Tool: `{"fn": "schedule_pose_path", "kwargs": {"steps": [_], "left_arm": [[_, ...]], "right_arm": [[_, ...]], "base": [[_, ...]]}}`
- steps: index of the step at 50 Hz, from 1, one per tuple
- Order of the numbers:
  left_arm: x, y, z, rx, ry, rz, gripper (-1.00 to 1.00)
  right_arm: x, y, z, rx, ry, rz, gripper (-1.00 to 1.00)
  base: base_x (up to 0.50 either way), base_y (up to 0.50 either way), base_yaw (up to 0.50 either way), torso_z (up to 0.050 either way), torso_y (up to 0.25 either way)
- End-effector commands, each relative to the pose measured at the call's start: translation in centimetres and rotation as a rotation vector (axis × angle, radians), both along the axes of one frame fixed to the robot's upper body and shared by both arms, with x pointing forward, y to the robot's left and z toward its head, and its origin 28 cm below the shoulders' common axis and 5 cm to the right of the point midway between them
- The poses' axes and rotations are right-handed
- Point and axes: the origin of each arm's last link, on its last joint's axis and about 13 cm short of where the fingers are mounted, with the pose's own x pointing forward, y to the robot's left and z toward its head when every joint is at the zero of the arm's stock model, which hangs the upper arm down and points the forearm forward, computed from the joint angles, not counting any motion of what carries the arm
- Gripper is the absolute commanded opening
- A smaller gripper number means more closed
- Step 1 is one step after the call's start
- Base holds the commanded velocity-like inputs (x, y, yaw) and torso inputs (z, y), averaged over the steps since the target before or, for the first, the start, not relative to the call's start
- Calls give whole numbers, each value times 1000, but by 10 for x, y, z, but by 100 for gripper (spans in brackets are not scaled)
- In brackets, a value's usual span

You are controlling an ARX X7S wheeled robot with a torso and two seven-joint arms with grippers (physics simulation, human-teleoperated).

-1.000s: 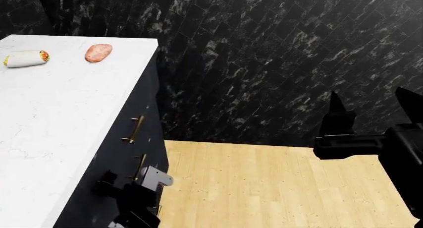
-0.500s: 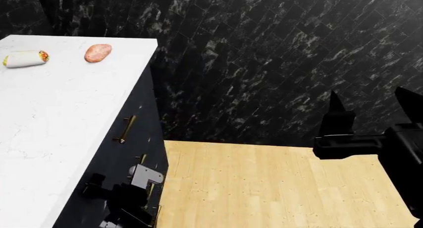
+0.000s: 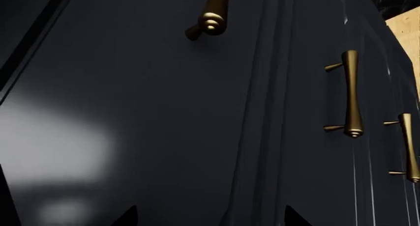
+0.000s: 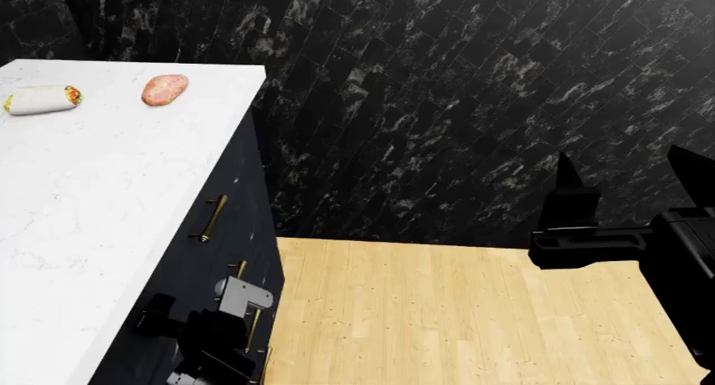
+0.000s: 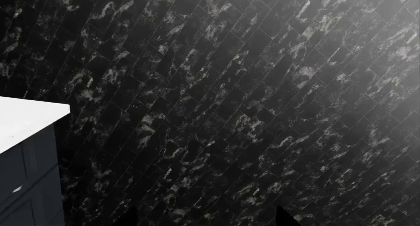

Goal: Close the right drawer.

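Right drawer (image 4: pixel 229 202) now flush; left gripper (image 4: pixel 167 311) half-hidden, grip unclear; right gripper (image 4: pixel 631 180) open, empty.

Two food items sit on one white counter (image 4: pixel 79 201): one wrap (image 4: pixel 43 99) and one potato (image 4: pixel 164 89). Three brass handles (image 3: pixel 351 94) show on the dark cabinet front. Two grippers: left (image 4: pixel 184 318), right (image 4: pixel 625 171).

Open wooden floor (image 4: pixel 447 310) lies beside the cabinet front (image 4: pixel 229 234); wall (image 4: pixel 447 109) blocks beyond.
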Motion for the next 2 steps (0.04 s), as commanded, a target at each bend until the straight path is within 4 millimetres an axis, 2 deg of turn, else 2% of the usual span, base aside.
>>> {"fn": "schedule_pose_path", "kwargs": {"steps": [1, 2], "left_arm": [[-16, 26, -10, -8, 63, 164, 100], [-16, 25, -11, -9, 60, 156, 100]], "right_arm": [[0, 0, 0, -2, -2, 0, 100], [0, 0, 0, -2, -1, 0, 100]], "base": [[0, 0, 0, 0, 0], [0, 0, 0, 0, 0]]}}
